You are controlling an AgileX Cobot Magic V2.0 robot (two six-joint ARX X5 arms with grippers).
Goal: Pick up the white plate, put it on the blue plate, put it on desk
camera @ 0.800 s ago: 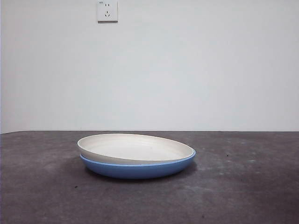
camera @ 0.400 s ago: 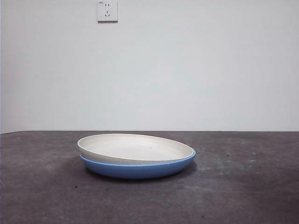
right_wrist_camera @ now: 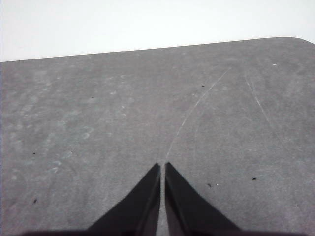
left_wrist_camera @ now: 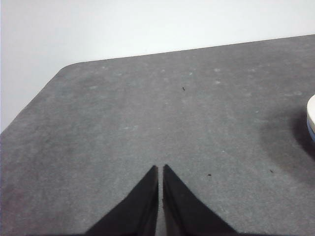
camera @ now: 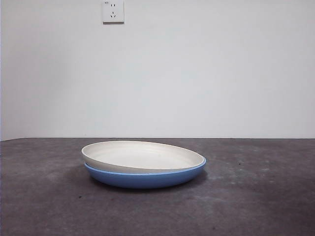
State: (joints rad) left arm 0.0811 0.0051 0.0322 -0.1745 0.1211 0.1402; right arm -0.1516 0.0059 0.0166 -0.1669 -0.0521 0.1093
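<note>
Plain white wall with a socket plate [camera: 112,11] backs the dark grey, rough matte worktop [camera: 256,196]. Near its middle, the wide off-white round plate [camera: 140,155] sits tilted inside the glossy blue round plate [camera: 147,179], one rim riding higher. Left pincer [left_wrist_camera: 160,169] and right pincer [right_wrist_camera: 163,167] hover over bare worktop, jaws pressed together, holding nothing. Stacking appears done; the remaining step is judged to be lifting the white plate off. Recommendation: open wide, grip the raised rim, lift straight so the blue plate stays put.
</note>
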